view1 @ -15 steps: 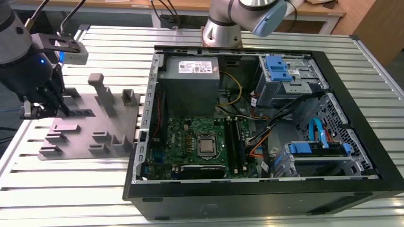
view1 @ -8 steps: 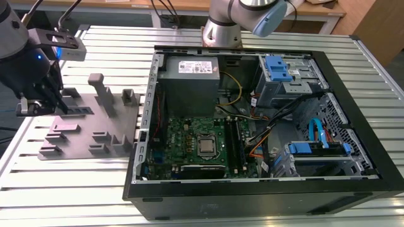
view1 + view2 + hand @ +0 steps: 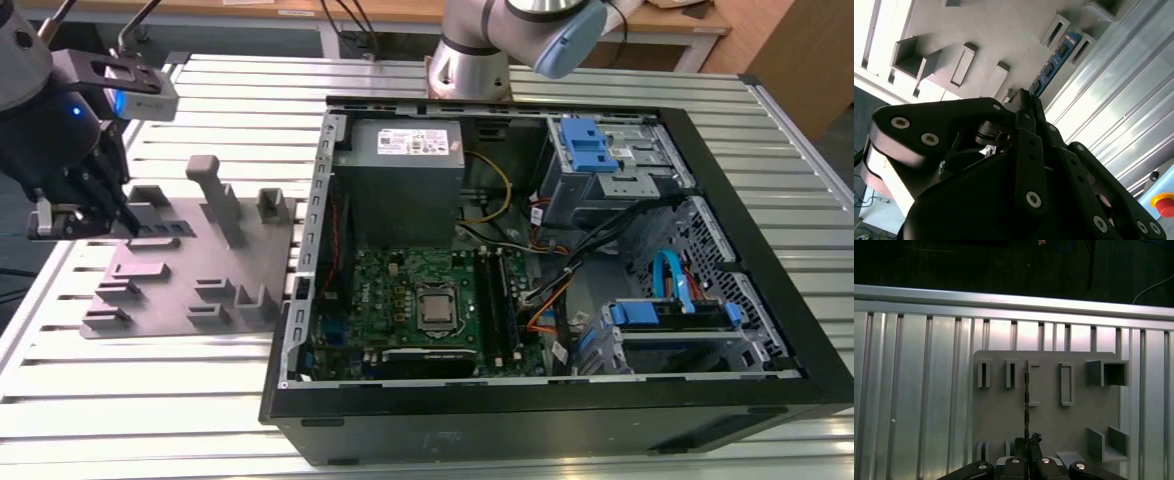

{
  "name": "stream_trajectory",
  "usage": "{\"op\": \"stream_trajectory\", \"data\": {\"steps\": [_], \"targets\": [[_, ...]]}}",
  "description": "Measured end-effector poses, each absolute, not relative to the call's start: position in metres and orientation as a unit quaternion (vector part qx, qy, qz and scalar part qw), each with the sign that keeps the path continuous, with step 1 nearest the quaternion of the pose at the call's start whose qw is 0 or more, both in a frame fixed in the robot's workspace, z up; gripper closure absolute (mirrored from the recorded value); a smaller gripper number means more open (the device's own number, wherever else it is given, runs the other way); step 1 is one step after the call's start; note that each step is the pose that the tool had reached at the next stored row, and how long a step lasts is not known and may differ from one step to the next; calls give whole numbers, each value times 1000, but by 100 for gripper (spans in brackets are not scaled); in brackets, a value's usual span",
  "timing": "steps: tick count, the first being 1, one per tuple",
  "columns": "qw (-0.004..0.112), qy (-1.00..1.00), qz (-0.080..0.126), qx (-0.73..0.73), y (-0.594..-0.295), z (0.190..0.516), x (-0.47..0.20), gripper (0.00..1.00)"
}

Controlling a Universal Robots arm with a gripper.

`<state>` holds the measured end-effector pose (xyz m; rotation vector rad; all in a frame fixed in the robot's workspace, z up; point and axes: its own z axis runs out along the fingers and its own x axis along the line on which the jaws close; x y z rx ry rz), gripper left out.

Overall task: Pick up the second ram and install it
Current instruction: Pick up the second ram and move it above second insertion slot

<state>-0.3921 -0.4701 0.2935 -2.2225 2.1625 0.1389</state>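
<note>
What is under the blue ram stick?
Grey slotted holder plate, resting on the slatted table. Whether the second ram sits in a slot is hidden by the end effector.

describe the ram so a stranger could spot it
Find the grey plate at the exterior view's left, beside the case. Over it, the gripper pinches the ram: a thin blue stick with dark chips, where everything nearby is plain grey.

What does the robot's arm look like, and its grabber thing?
The arm is a smooth silver-grey tube with a light blue cap on one joint. Its end effector is black, built from chunky linked bars dotted with shiny silver screws. A grey bracket sits at the wrist, with a small blue light and thin cables above it.
</note>
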Motion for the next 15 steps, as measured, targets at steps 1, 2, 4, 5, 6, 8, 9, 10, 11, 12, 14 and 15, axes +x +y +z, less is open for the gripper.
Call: {"op": "stream_trajectory", "data": {"steps": [1,2,4,5,6,8,9,10,11,12,14,15], "targets": [[19,697,45,-716,-470,295,-392,86],[19,697,45,-716,-470,296,-392,86],[19,697,45,-716,-470,298,-392,86],[19,697,45,-716,-470,299,-392,86],[19,697,45,-716,-470,300,-392,86],[19,697,45,-716,-470,302,-392,86],[19,697,45,-716,-470,303,-392,86],[19,697,45,-716,-470,305,-392,86],[19,697,45,-716,-470,306,-392,86],[19,697,45,-716,-470,307,-392,86],[19,697,45,-716,-470,309,-392,86],[19,697,45,-716,-470,310,-392,86]]}}
